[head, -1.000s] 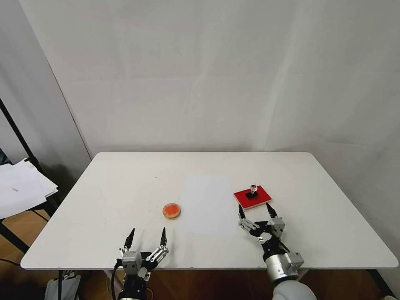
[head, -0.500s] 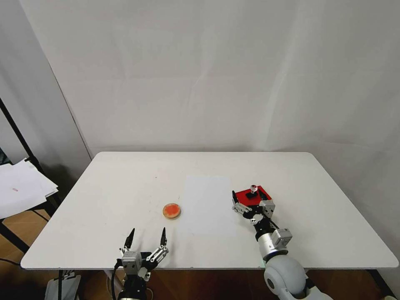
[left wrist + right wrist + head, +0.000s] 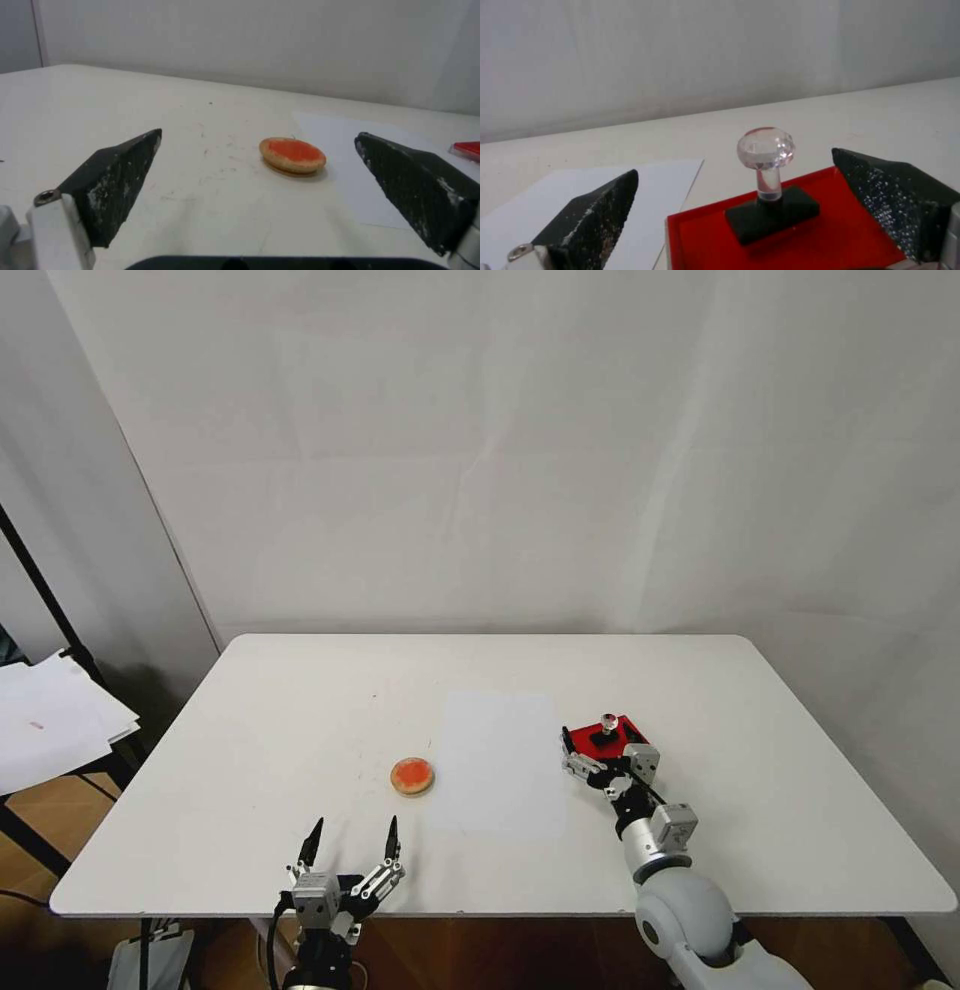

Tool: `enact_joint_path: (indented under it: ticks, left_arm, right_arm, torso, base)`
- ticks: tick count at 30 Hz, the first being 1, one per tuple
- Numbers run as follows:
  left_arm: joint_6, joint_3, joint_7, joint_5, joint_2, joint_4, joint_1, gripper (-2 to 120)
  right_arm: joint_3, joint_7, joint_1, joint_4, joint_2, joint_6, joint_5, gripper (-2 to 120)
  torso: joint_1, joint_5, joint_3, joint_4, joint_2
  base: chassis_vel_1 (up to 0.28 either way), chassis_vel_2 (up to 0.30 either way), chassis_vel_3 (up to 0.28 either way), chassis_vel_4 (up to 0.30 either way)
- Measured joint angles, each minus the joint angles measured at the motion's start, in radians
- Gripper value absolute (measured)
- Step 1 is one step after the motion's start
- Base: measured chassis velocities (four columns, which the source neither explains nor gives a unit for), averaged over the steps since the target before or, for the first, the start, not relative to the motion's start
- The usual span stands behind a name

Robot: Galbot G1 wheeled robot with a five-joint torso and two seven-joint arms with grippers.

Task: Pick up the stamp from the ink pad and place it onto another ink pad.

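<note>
The stamp (image 3: pixel 606 728), a black block with a clear round knob, stands upright on the red rectangular ink pad (image 3: pixel 632 729) at the table's right of centre. My right gripper (image 3: pixel 598 743) is open at the pad's near edge. In the right wrist view the stamp (image 3: pixel 767 187) stands between and just beyond the open fingers (image 3: pixel 595 210), untouched, on the red pad (image 3: pixel 830 240). The round orange ink pad (image 3: pixel 411 775) lies left of centre. My left gripper (image 3: pixel 355 823) stays open near the front edge, with the round pad (image 3: pixel 293 155) ahead of it.
A white paper sheet (image 3: pixel 497 760) lies flat between the two pads on the white table (image 3: pixel 300 700). A stand with loose papers (image 3: pixel 50 720) is off the table's left side. A white wall backs the table.
My right gripper has moved forward from the front of the table to the red pad, so its open fingers are now just short of the stamp. The left arm has not moved.
</note>
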Motion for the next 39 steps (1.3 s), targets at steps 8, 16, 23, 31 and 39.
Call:
enact_joint_path:
  ticks: [8,16,23,31,39]
  left_arm:
    - [0.0,0.0,0.0,0.0,0.0,0.0,0.0,102]
    - [0.0,0.0,0.0,0.0,0.0,0.0,0.0,102]
    - [0.0,0.0,0.0,0.0,0.0,0.0,0.0,102]
    - [0.0,0.0,0.0,0.0,0.0,0.0,0.0,102]
    - [0.0,0.0,0.0,0.0,0.0,0.0,0.0,102]
  right_arm:
    - [0.002,0.009,-0.001,0.005,0.001,-0.019,0.0,96]
    - [-0.002,0.01,0.001,0.002,0.007,-0.017,0.0,70]
    - [-0.007,0.013,0.001,-0.003,0.01,-0.013,-0.001,48]
    - [-0.009,0.017,0.005,-0.003,0.007,-0.011,-0.001,19]
    - [-0.008,0.016,0.003,-0.003,0.007,0.002,0.0,7]
  torso:
    - [0.0,0.0,0.0,0.0,0.0]
    - [0.0,0.0,0.0,0.0,0.0]
    - [0.0,0.0,0.0,0.0,0.0]
    - [0.0,0.0,0.0,0.0,0.0]
    - [0.0,0.0,0.0,0.0,0.0]
  base:
    - [0.0,0.0,0.0,0.0]
    - [0.0,0.0,0.0,0.0]
    - [0.0,0.0,0.0,0.0]
    - [0.0,0.0,0.0,0.0]
    - [0.0,0.0,0.0,0.0]
